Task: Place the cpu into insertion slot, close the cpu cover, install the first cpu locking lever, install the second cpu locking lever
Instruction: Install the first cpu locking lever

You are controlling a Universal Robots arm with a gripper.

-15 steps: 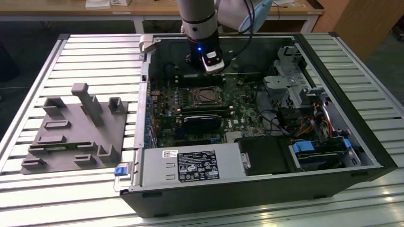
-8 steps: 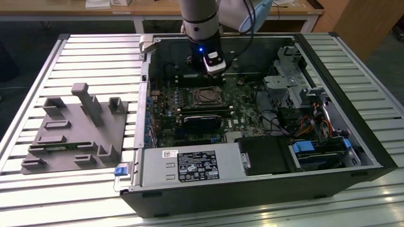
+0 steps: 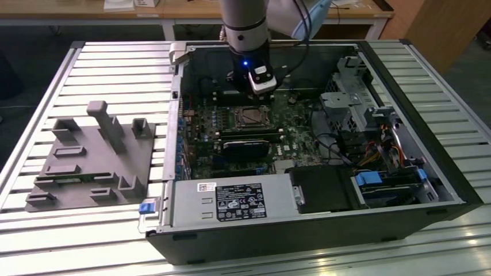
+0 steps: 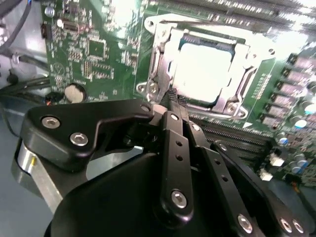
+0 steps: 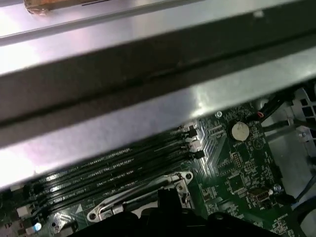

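Observation:
The cpu [image 4: 205, 69], a silvery square chip, lies in the insertion slot [image 3: 252, 117] on the green board inside the open computer case. The cpu cover [image 4: 160, 54], a thin metal frame, lies flat around the chip, whose top shows through the window. My gripper [image 4: 174, 101] hangs just over the socket's edge with its black fingertips pressed together and nothing visible between them. In the exterior view the gripper [image 3: 259, 86] is just behind the socket. In the first wrist view a corner of the socket frame [image 5: 143, 200] shows beside the gripper [image 5: 168, 195].
Long black memory slots [image 5: 108, 173] run beside the socket, and a black block [image 3: 245, 146] lies in front of it. The case wall [image 5: 148, 74] rises close behind. A power supply [image 3: 230, 204], a drive bay [image 3: 387, 184] and a grey fixture [image 3: 92, 161] on the slatted table surround the work area.

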